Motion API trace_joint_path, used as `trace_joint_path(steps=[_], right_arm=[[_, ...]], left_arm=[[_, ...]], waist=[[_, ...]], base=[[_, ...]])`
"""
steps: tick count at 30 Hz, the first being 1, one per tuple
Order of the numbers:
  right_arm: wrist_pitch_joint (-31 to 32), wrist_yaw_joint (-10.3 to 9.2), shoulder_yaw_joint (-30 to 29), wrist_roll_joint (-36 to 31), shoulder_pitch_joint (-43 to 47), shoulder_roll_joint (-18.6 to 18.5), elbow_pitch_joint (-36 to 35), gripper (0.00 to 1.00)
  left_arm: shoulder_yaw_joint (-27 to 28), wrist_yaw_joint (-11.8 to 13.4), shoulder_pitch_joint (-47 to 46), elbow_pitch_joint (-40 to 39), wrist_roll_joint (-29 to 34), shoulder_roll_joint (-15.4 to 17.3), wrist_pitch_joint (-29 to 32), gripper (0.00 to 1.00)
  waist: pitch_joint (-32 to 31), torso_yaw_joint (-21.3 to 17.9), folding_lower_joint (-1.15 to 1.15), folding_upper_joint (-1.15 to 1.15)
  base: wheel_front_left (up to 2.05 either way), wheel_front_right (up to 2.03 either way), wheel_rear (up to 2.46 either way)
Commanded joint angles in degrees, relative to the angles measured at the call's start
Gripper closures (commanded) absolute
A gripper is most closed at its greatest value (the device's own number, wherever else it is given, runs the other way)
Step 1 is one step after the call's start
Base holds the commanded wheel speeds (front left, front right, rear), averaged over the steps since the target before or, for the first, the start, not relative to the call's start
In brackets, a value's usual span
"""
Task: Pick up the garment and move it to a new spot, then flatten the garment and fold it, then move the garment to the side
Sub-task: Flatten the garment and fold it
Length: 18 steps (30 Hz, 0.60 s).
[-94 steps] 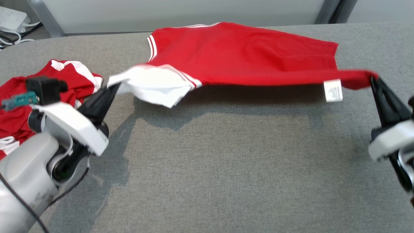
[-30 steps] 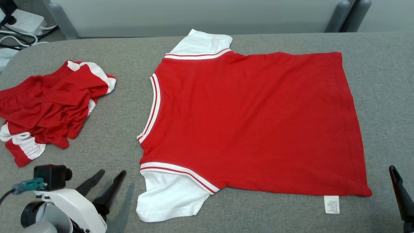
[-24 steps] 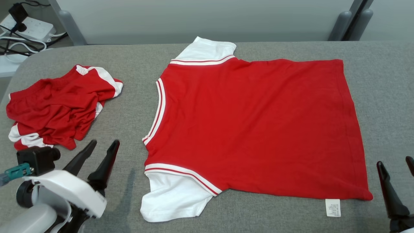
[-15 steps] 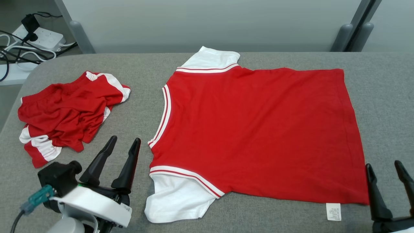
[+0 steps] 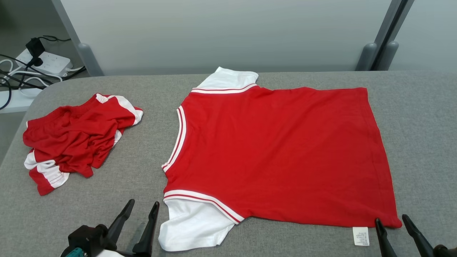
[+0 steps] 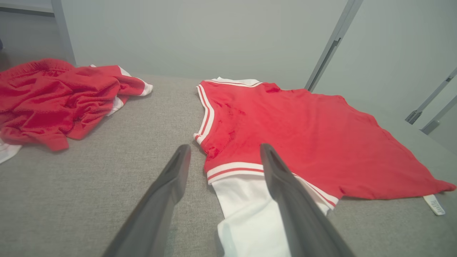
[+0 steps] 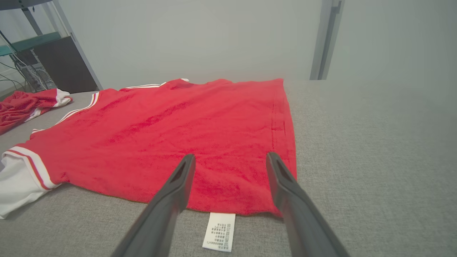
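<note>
We see the shirt [image 5: 278, 157] spread flat on the grey table [image 5: 107, 221], its collar [image 5: 177, 137] toward our left and its hem [image 5: 380, 157] toward our right. One white sleeve [image 5: 228, 76] lies at the far side. The other sleeve [image 5: 194, 225] lies at the near side, a little rumpled. A white label [image 5: 360, 236] sticks out onto the table by the near hem corner.

Our left gripper [image 5: 144, 202] is just left of the near sleeve, its fingers spread apart and holding nothing. In the left wrist view one finger [image 6: 282, 185] crosses over the sleeve, and we cannot tell whether it touches the cloth.

Our right gripper [image 5: 391, 218] sits at the near hem corner, its fingers wide apart and empty. In the right wrist view the label [image 7: 218, 232] shows between its two fingers and the red corner lies just ahead of the tips. We cannot tell whether they touch it.

A crumpled red-and-white pile [image 5: 75, 139] rests at the table's left, well apart from the shirt. A power strip [image 5: 43, 62] with cables lies beyond the table's far left corner.
</note>
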Motion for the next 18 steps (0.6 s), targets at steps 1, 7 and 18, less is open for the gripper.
trace_joint_path(steps=[1, 7, 18], right_arm=[[-0.77, 0.0, 1.3, 0.57, -0.92, -2.02, -0.72, 0.0], [-0.77, 0.0, 2.85, 3.05, -0.61, -3.94, 2.23, 0.0], [-0.77, 0.0, 3.94, 4.08, -0.93, -4.61, 3.95, 0.0]], left_arm=[[2.41, -0.43, -2.19, -0.59, 0.71, 0.86, -0.51, 0.0], [1.7, -0.29, -2.33, 1.95, 1.47, 0.42, -0.5, 0.0], [0.4, -0.09, -1.98, 0.72, 1.17, 1.09, 2.15, 0.0]], waist=[[-0.25, -0.06, 0.0, 0.0], [-1.26, -0.05, 0.0, 0.0], [-1.49, 0.28, 0.0, 0.0]], base=[[0.0, 0.0, 0.0], [0.0, 0.0, 0.0], [0.0, 0.0, 0.0]])
